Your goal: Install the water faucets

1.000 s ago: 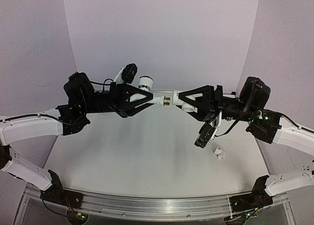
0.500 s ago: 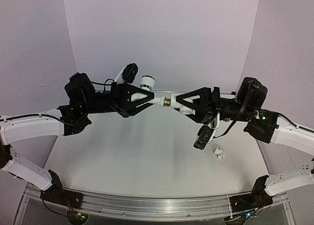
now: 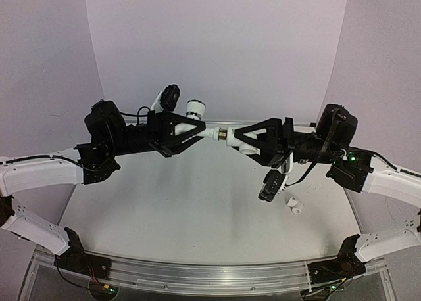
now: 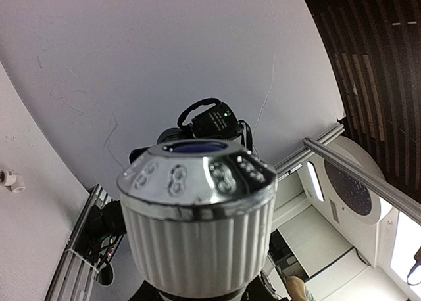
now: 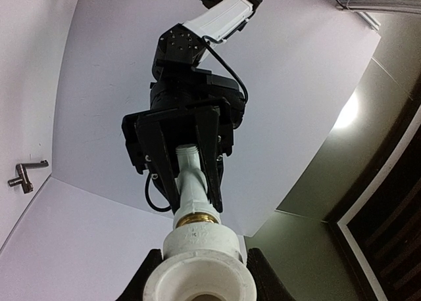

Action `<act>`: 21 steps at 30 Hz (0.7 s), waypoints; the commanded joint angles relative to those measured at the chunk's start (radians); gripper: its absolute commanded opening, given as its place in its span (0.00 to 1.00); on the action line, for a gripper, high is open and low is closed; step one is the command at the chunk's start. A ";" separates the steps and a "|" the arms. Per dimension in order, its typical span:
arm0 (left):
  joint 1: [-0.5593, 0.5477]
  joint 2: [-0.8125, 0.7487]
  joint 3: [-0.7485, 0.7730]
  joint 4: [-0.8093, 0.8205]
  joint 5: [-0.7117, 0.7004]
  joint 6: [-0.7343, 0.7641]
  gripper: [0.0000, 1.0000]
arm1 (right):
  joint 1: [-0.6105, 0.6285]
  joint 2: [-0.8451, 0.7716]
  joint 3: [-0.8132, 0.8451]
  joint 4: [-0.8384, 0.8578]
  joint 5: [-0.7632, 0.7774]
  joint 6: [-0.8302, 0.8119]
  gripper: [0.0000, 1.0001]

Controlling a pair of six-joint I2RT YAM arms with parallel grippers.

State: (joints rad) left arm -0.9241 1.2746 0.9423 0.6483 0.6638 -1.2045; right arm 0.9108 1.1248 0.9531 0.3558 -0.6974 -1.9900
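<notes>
While the left gripper (image 3: 199, 131) clamps the white plastic tap body with ribbed round knob (image 3: 195, 109), the right gripper (image 3: 238, 138) is closed around the short white tubular fitting (image 3: 247, 146). Both parts meet end to end at a brass ring (image 3: 223, 135), held in mid-air above the white table (image 3: 177, 202). Another small white plastic piece (image 3: 295, 205) lies on the table near the right arm.
</notes>
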 commanded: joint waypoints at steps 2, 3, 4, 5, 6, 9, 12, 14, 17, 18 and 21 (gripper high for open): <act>-0.004 -0.036 -0.001 0.063 -0.057 0.020 0.00 | 0.015 0.013 0.013 0.087 0.034 -0.261 0.00; -0.006 -0.035 -0.006 0.074 -0.064 0.018 0.00 | 0.017 0.018 0.013 0.100 0.042 -0.261 0.00; -0.007 -0.033 -0.010 0.085 -0.068 0.015 0.00 | 0.019 0.024 0.014 0.113 0.049 -0.261 0.00; -0.008 -0.031 -0.011 0.090 -0.069 0.014 0.00 | 0.021 0.029 0.014 0.125 0.055 -0.258 0.00; -0.008 -0.028 -0.011 0.093 -0.067 0.014 0.00 | 0.024 0.033 0.015 0.131 0.060 -0.254 0.00; -0.011 -0.019 -0.009 0.108 -0.055 0.010 0.00 | 0.030 0.039 0.018 0.142 0.075 -0.251 0.00; -0.017 -0.011 -0.007 0.123 -0.030 0.009 0.00 | 0.032 0.049 0.018 0.160 0.094 -0.248 0.00; -0.021 -0.011 -0.009 0.135 -0.014 0.007 0.00 | 0.033 0.052 0.018 0.171 0.109 -0.237 0.00; -0.024 -0.020 -0.009 0.134 0.013 0.009 0.00 | 0.033 0.050 0.019 0.171 0.115 -0.227 0.00; -0.025 -0.026 -0.009 0.129 0.019 0.010 0.00 | 0.033 0.048 0.019 0.171 0.116 -0.227 0.00; -0.027 -0.042 -0.011 0.104 0.032 0.024 0.00 | 0.033 0.041 0.019 0.166 0.119 -0.218 0.00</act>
State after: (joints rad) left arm -0.9226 1.2717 0.9333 0.7210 0.6117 -1.2029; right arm 0.9333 1.1595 0.9531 0.4689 -0.6143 -1.9900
